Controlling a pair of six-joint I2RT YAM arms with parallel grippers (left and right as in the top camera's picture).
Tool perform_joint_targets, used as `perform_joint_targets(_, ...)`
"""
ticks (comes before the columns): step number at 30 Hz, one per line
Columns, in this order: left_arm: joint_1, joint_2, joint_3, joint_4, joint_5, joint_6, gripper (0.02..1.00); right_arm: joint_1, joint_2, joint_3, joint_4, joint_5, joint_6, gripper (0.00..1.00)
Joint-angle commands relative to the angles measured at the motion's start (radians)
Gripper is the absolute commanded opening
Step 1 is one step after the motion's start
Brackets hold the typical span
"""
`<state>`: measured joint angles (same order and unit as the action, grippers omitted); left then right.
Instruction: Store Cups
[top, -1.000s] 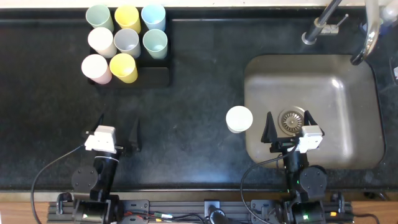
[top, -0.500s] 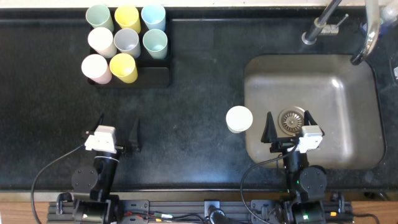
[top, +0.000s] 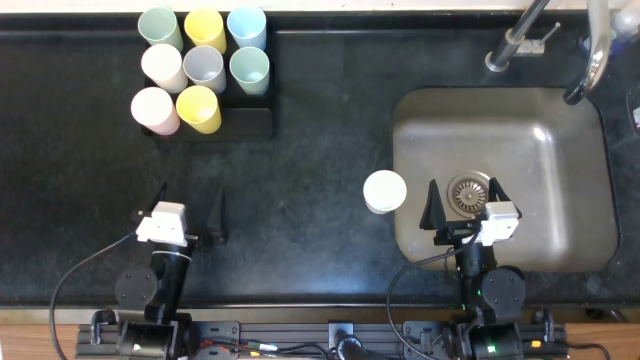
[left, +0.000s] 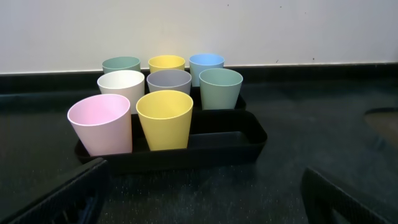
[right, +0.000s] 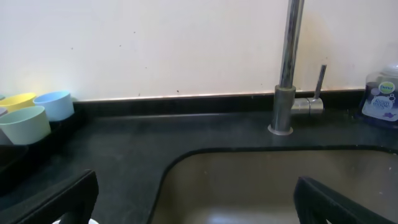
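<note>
1. Cup: the plain white round plastic cup (top: 384, 191) stands on the black speckled desk (top: 320, 150). It is just beside the left rim of the steel sink (top: 410, 110) and well apart from the tray.
2. Axis: the cup reads as a full circle from above, so its long axis is vertical and it stands on end. Can't tell whether the mouth or the base is up.
3. Target: a black plastic tray (top: 250, 124) sits at the far left of the desk and holds eight cups, mouths up. The one bare slot is the corner next to the front yellow cup (top: 199, 109) and in front of the pale green cup (top: 249, 70).
4. Right jaws: spread apart and holding nothing, high over the near-left part of the sink. The white cup is just beside them on their left.
5. Left jaws: also apart and empty, over the near part of the desk and facing the tray (left: 249, 140).
6. Step in hand, my judgement: nothing is grasped yet, so the step is the reach for the white cup, and the right arm is the nearer one.
7. How to do it well:
   - Swing left and bring the open jaws either side of the cup wall without nudging it toward the sink edge.
   - Close gently, since thin plastic likely flexes, and lift straight up so the axis stays vertical.
   - The slot is across the desk on the left arm's side, so expect a long reach or a handover.
   - Come down square into the bare corner, clear of the yellow and green neighbours.
</note>
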<state>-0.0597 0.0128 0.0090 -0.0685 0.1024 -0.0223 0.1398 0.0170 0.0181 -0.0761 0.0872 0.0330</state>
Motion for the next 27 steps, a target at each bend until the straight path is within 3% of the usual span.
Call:
perform_joint_targets(1,-0.008,-0.010,-0.001,-0.005,0.021,0.019,1.000,0.003,0.095,0.077,-0.094,0.018,0.017,0.998)
perform_joint_targets(7,-0.008,-0.010,-0.001,-0.005,0.021,0.019,1.000,0.005,0.433,0.486,-0.496,-0.021,0.103,0.996)
perform_joint_targets(12,-0.008,-0.010,-0.001,-0.005,0.021,0.019,1.000,0.005,0.722,0.819,-0.798,-0.213,0.110,0.996)
perform_joint_targets(14,-0.008,-0.010,-0.001,-0.005,0.021,0.019,1.000,0.005,0.826,0.915,-0.906,-0.246,0.109,0.996)
perform_joint_targets(19,-0.008,-0.010,-0.001,-0.005,0.020,0.019,0.998,0.005,1.069,1.055,-1.092,-0.256,0.025,0.998)
perform_joint_targets(27,-0.008,-0.010,-0.001,-0.005,0.021,0.019,0.998,0.044,1.410,1.231,-1.255,-0.251,-0.014,0.996)
